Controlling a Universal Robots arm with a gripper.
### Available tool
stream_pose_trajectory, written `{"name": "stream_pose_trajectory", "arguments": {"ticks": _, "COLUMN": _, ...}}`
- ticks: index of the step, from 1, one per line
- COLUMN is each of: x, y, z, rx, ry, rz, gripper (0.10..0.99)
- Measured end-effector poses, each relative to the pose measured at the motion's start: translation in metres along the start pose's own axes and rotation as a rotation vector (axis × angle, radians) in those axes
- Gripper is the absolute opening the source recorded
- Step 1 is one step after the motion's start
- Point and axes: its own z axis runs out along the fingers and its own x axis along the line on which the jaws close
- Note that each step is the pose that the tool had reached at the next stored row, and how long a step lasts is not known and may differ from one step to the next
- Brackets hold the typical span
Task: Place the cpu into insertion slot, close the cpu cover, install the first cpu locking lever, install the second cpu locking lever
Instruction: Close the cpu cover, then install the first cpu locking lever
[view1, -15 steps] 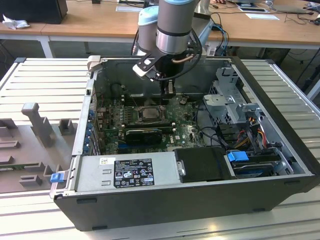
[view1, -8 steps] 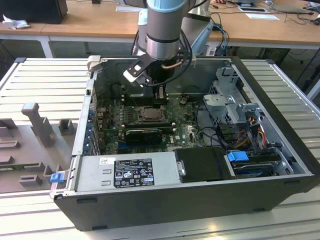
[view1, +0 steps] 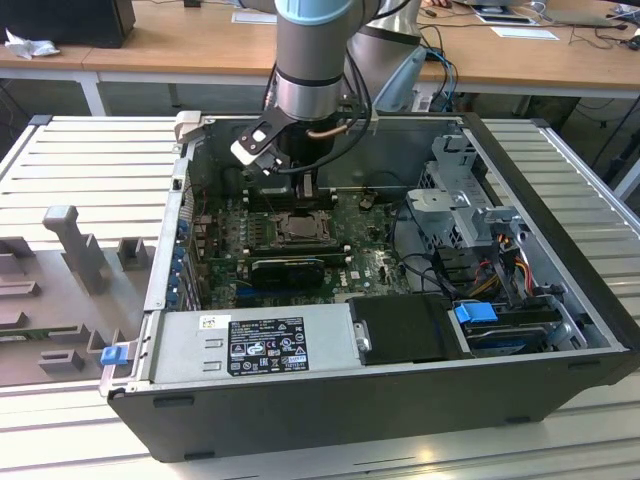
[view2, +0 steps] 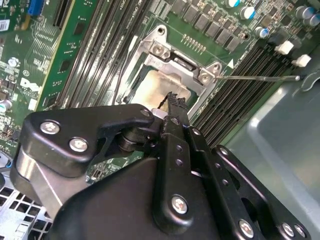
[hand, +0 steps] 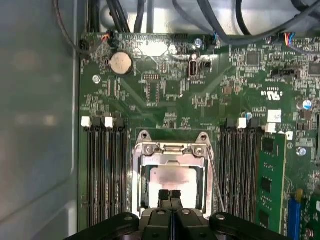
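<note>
On the green motherboard the insertion slot (hand: 141, 136) (view1: 300, 229) shows its silver rim. The cpu (hand: 175, 176) (view2: 150, 87) lies inside it, pale face up. The cpu cover (hand: 170, 149) (view2: 175, 65) is down around the cpu, its window framing the chip. My gripper (hand: 170, 194) (view2: 172, 101) (view1: 305, 198) is shut with nothing between its serrated fingertips, which sit just over the cpu's face at one edge of the window. One thin wire locking lever (view2: 260, 77) (hand: 214, 172) stands away from the socket, reaching over the memory slots.
Black memory slots (hand: 102, 170) flank the socket, and a green memory stick (hand: 265, 185) stands in one. A coin battery (hand: 120, 63) and cables (hand: 125, 15) lie beyond. Case walls (view1: 560, 200), the power supply (view1: 255, 345) and the drive cage (view1: 460, 195) hem the board in.
</note>
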Motion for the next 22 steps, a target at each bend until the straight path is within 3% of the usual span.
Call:
{"name": "stream_pose_trajectory", "arguments": {"ticks": 5, "x": 0.0000, "y": -0.0028, "z": -0.0005, "rx": 0.000, "ry": -0.0002, "rz": 0.000, "gripper": 0.106}}
{"name": "stream_pose_trajectory", "arguments": {"ticks": 15, "x": 0.0006, "y": -0.0029, "z": -0.0214, "rx": 0.000, "ry": -0.0031, "rz": 0.000, "gripper": 0.106}}
{"name": "stream_pose_trajectory", "arguments": {"ticks": 19, "x": 0.0011, "y": -0.0031, "z": -0.0391, "rx": 0.000, "ry": -0.0047, "rz": 0.000, "gripper": 0.106}}
{"name": "stream_pose_trajectory", "arguments": {"ticks": 21, "x": 0.0014, "y": -0.0032, "z": -0.0532, "rx": 0.000, "ry": -0.0055, "rz": 0.000, "gripper": 0.106}}
{"name": "stream_pose_trajectory", "arguments": {"ticks": 22, "x": 0.0015, "y": -0.0032, "z": -0.0546, "rx": 0.001, "ry": -0.0057, "rz": -0.036, "gripper": 0.106}}
